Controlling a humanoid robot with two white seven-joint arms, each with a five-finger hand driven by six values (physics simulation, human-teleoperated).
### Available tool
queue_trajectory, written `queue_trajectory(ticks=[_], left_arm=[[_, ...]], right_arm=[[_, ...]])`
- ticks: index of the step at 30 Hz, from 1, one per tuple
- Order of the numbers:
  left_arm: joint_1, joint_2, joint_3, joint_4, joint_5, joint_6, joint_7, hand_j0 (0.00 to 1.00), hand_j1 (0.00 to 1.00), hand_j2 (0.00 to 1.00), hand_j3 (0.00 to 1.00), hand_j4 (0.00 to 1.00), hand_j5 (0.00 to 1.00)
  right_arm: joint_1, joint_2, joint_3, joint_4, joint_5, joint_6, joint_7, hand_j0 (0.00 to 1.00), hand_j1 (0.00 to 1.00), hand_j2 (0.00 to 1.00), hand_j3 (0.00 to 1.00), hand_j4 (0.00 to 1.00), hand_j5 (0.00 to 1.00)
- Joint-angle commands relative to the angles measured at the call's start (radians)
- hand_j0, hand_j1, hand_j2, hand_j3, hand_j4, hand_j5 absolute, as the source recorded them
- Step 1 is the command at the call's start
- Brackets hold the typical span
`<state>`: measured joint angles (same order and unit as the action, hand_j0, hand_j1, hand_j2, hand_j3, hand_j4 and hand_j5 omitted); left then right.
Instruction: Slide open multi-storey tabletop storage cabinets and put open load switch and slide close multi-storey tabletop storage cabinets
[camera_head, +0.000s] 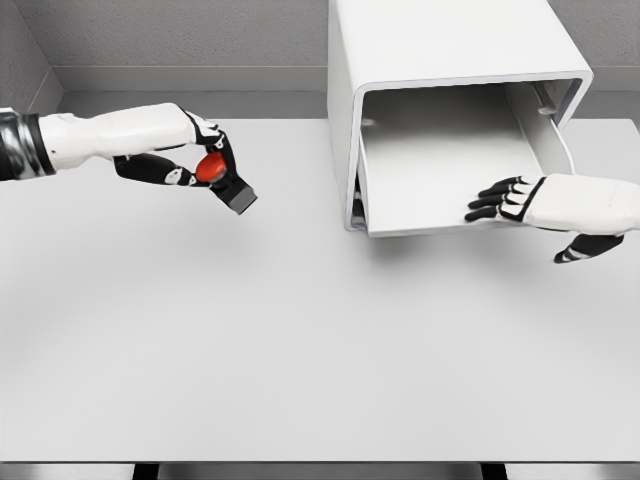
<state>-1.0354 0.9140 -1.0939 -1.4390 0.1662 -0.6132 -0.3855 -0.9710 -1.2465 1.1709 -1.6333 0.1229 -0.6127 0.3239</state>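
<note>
A white tabletop storage cabinet (450, 60) stands at the back right, its drawer (440, 170) pulled out toward me and showing a bare grey floor. My right hand (505, 198) rests on the drawer's front right edge, fingers curled over the lip, thumb hanging below. My left hand (205, 165) hovers above the table at the left, shut on the load switch (222, 178), a small black body with a red knob, tilted down to the right. The switch is well left of the cabinet.
The white table (300, 340) stretches wide in front of both hands. A grey wall runs behind the cabinet. The table's near edge lies at the bottom of the view.
</note>
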Motion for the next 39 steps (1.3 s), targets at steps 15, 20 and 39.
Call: queue_trajectory(ticks=[15,20,39], left_arm=[[-0.058,-0.009,0.012,-0.044,0.027,0.002,0.000,0.46,0.46,0.46,0.46,0.46,0.46],[-0.087,-0.015,0.012,-0.044,0.042,0.002,0.000,0.46,0.46,0.46,0.46,0.46,0.46],[-0.147,-0.112,0.025,-0.043,0.044,0.002,0.000,0.46,0.46,0.46,0.46,0.46,0.46]], right_arm=[[0.012,-0.097,0.001,-0.037,-0.035,0.002,-0.005,1.00,1.00,1.00,1.00,1.00,1.00],[0.014,-0.113,0.001,-0.040,-0.035,0.002,-0.006,1.00,1.00,1.00,1.00,1.00,1.00],[0.003,-0.133,-0.045,-0.039,-0.060,0.002,-0.045,1.00,1.00,1.00,1.00,1.00,1.00]])
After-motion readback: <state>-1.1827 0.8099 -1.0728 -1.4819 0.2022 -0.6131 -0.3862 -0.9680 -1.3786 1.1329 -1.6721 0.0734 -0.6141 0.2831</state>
